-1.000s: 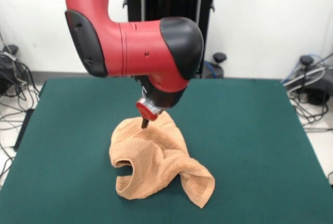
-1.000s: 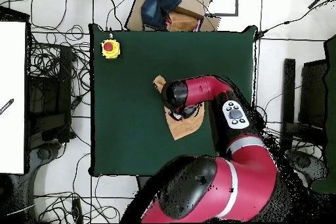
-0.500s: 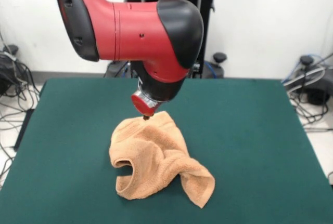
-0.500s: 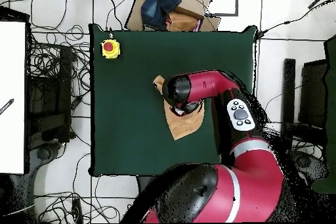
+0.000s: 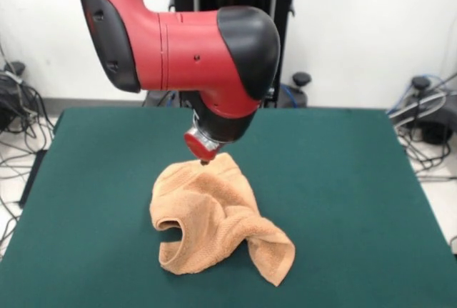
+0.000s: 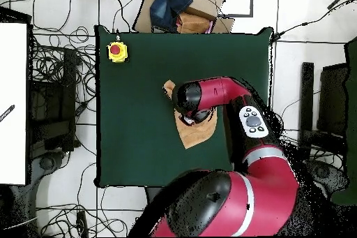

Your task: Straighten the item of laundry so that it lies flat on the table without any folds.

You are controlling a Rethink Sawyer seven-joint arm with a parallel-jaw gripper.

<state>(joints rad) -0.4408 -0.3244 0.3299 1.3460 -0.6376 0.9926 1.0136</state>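
On the green table [image 5: 343, 179], the hand [image 5: 204, 162] hovers above the crumpled towel [image 5: 214, 219]; its grip is hidden.

Tool [image 5: 204, 162] now higher above the towel [image 5: 214, 222] compared with a second ago, tip just above its far edge, arm [image 5: 178, 47] raised slightly

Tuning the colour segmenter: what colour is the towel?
Peach-orange; the towel lies crumpled on the dark green table. Front view shows it best.
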